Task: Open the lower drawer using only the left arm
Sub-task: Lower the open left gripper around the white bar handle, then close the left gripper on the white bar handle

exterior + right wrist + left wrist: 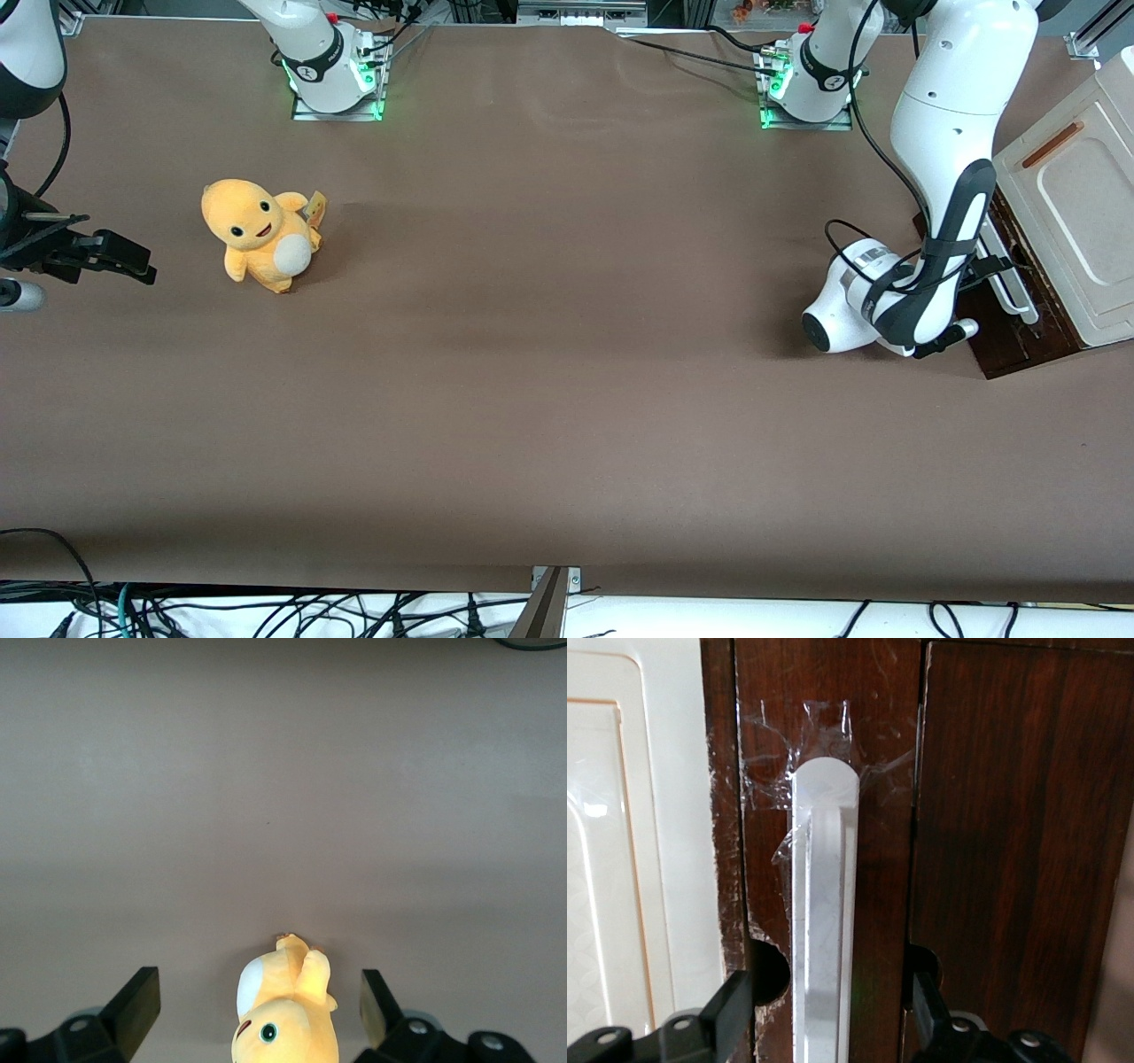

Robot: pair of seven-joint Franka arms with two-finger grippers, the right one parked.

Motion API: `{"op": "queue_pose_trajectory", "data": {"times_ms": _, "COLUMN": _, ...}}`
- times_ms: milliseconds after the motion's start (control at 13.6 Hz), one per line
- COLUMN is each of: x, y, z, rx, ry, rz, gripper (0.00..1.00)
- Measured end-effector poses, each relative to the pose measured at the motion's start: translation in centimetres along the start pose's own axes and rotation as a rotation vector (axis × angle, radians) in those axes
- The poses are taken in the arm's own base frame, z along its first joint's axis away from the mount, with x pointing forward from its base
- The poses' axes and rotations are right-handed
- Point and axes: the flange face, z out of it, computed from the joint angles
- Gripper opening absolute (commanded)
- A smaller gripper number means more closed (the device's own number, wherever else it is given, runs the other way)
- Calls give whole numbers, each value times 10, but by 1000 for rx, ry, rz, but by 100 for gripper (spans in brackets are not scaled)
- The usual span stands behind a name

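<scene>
The lower drawer's dark brown front (pixel 873 744) fills the left wrist view, with its white bar handle (pixel 824 930) taped at the end. My left gripper (pixel 833 1019) is open and straddles that handle, one black finger (pixel 731 1014) on each side and neither touching the bar. In the front view the left arm (pixel 939 177) bends down in front of the drawer (pixel 1019 346) at the working arm's end of the table. The arm's wrist hides the gripper there, and part of the handle (pixel 1019 297) shows beside it. No inner walls of the drawer show.
A pale cream panel (pixel 1085 204) with a thin orange-brown strip tops the cabinet. A second dark brown panel (pixel 1019 833) adjoins the drawer front. A yellow plush toy (pixel 261 235) sits on the brown table (pixel 567 399) toward the parked arm's end.
</scene>
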Motion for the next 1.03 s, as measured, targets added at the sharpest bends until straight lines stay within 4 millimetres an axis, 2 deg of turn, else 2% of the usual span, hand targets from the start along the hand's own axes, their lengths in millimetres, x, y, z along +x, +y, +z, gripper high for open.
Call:
{"op": "queue_pose_trajectory", "data": {"times_ms": 516, "x": 2, "y": -3, "z": -1, "rx": -4, "ry": 1, "rz": -5, "gripper": 63}}
{"op": "queue_pose_trajectory", "data": {"times_ms": 663, "x": 5, "y": -8, "z": -3, "rx": -10, "ry": 2, "rz": -5, "gripper": 51}}
{"op": "queue_pose_trajectory", "data": {"times_ms": 811, "x": 6, "y": -13, "z": -4, "rx": -14, "ry": 2, "rz": -9, "gripper": 50}}
{"op": "queue_pose_trajectory", "data": {"times_ms": 1032, "x": 8, "y": -15, "z": -1, "rx": -16, "ry": -4, "rz": -10, "gripper": 42}}
